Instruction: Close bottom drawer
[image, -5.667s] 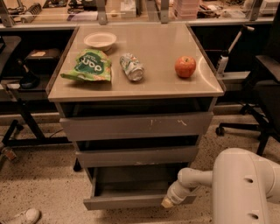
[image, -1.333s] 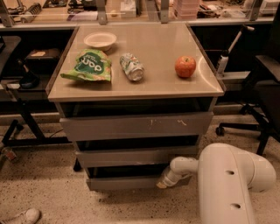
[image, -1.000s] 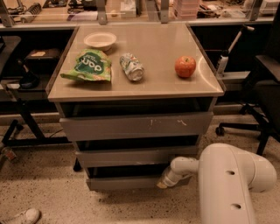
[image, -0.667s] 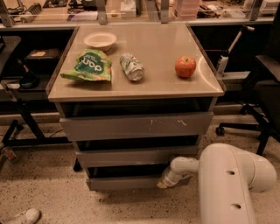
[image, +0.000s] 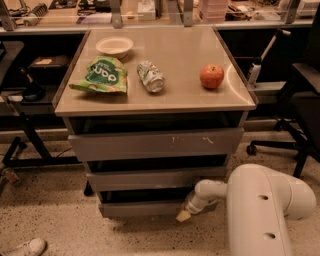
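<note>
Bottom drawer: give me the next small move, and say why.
Probably one short push straight inward. The pincer is low at the front of the bottom drawer, near its right end, and only a dark slit shows between it and the middle drawer front, so it looks nearly shut.

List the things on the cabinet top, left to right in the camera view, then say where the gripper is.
Green chip bag → can → red apple. The white bowl lies behind the bag. The gripper is low, at the bottom drawer front.
</note>
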